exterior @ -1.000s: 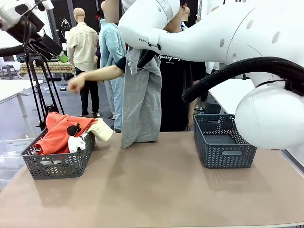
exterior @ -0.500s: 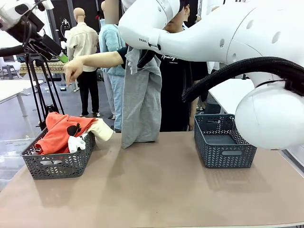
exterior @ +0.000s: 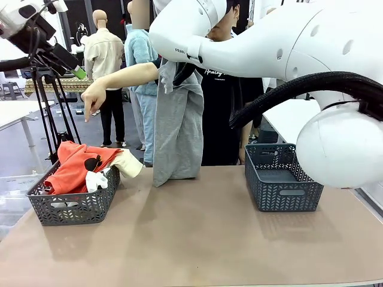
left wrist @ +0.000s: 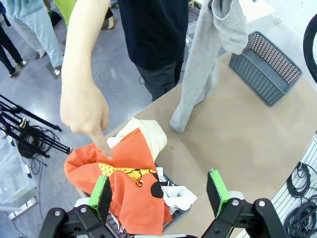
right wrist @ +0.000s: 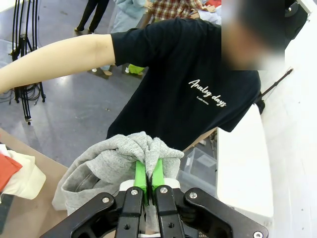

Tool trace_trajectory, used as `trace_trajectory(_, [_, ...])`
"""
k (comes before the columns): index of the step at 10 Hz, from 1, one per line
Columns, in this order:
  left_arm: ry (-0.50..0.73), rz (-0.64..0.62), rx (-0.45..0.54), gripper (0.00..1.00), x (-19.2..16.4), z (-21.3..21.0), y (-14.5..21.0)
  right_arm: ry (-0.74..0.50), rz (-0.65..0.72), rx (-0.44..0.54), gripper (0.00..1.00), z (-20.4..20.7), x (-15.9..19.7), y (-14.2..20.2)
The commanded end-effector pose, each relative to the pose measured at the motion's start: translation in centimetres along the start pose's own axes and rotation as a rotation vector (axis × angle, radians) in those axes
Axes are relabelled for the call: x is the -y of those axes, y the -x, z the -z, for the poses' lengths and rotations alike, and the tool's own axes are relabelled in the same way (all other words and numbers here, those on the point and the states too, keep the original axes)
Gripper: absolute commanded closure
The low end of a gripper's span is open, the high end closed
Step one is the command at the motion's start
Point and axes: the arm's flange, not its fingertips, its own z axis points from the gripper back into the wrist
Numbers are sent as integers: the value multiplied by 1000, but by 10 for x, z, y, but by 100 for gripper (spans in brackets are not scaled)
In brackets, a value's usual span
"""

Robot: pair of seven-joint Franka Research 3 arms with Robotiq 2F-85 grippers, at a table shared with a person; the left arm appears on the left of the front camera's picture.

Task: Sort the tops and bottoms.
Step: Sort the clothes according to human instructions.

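Two baskets on the table, a garment hanging between them

The basket (exterior: 72, 203) holding the tops (exterior: 81, 167) sits at nine o'clock on the table (exterior: 197, 245); the other basket (exterior: 281, 179) sits at three o'clock. The hanging garment (exterior: 178, 131) reaches the table's far edge at twelve o'clock, before the person (exterior: 224, 101), whose hand (exterior: 93, 98) points down above the tops.

**What things are made of**

The grey garment (exterior: 178, 128) is soft, fuzzy cloth. The orange-red top (exterior: 75, 164) in the left basket (exterior: 72, 206) is smooth cloth. Both that basket and the right basket (exterior: 281, 182) are dark matt plastic with holes. The tabletop (exterior: 197, 239) near them is smooth, dull brown. The robot arm (exterior: 269, 42) above is shiny white plastic.
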Motion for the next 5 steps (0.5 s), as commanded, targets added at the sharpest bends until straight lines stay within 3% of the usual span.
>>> trace_trajectory(1, [-1, -1, -7, 0, 0, -2, 1, 3, 3, -7, 100, -3, 1, 1])
trace_trajectory(5, [-1, -1, -7, 0, 0, -2, 1, 3, 3, -7, 100, -3, 1, 1])
